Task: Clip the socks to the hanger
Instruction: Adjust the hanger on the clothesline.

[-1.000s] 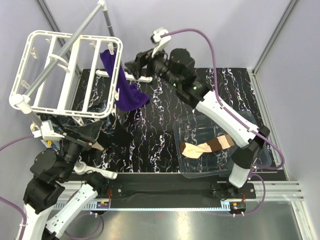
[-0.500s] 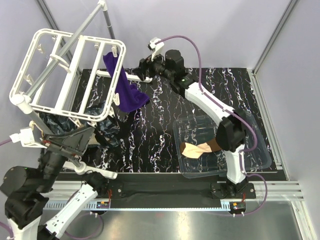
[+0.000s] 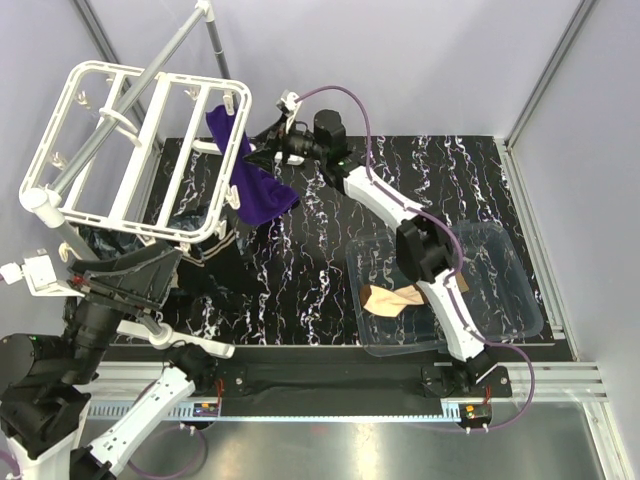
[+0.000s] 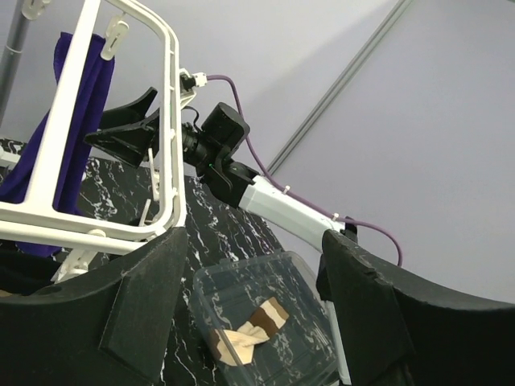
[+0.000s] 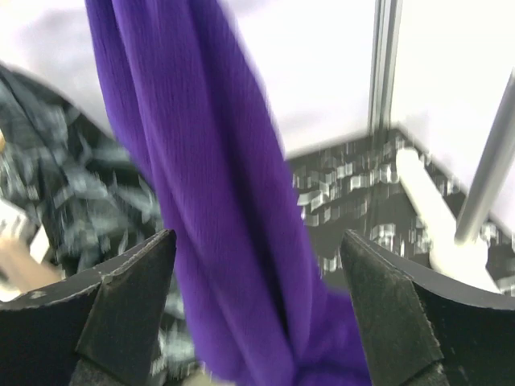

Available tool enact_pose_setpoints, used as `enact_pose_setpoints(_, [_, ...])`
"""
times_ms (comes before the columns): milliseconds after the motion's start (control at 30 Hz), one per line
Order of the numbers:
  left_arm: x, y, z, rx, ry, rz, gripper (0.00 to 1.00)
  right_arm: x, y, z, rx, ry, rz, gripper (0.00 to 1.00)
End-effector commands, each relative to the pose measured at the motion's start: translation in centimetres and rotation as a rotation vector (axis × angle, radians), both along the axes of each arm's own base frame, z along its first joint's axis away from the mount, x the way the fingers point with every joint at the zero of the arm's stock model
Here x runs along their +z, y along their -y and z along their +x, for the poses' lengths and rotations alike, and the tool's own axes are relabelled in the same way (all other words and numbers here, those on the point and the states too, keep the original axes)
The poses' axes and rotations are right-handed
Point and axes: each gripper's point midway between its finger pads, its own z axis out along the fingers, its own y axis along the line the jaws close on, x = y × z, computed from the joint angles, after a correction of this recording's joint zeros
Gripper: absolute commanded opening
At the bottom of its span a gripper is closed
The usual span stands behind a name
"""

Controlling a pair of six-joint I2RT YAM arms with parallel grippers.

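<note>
Right arm at the hung purple sock, left arm raised at the hanger's near edge.

Your right gripper (image 3: 258,148) reaches across to the far left of the black marbled table (image 3: 320,230), fingers apart, just beside the purple sock (image 3: 250,185) that hangs from a clip (image 3: 233,100) on the right edge of the white hanger (image 3: 130,150). The hanger sits tilted on a grey pole (image 3: 150,75). Your left gripper (image 3: 165,278) hovers in front of the hanger's near edge, fingers apart and holding nothing. A beige sock (image 3: 392,298) with a brown cuff lies in the clear bin (image 3: 510,290) on the right.

white hanger (image 3: 142,150), purple sock (image 3: 255,190), beige sock (image 3: 385,299) with a brown cuff, black table (image 3: 320,250) with white marble-ish streaks
</note>
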Motion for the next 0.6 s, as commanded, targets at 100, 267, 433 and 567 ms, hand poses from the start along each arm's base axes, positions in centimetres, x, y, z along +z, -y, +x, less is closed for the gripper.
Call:
enact_pose_setpoints(100, [1.0,-0.1,0.7,0.028,0.043,0.0,0.73,6.2,-1.3,0.0,0.057,0.048,0.207,0.83])
enact_pose_setpoints(267, [0.3,0.4,1.5,0.026,0.025,-0.017,0.73,9.0,-1.2,0.0,0.06,0.067,0.295,0.68])
enact_pose_setpoints(433, [0.3,1.4,2.5,0.008,0.013,-0.031,0.72,10.5,-1.0,0.1,0.036,0.073,0.338,0.5])
enact_pose_setpoints(567, [0.7,2.1,2.9,-0.014,0.009,-0.038,0.71,11.8,-0.6,0.1,0.023,0.074,0.367,0.23])
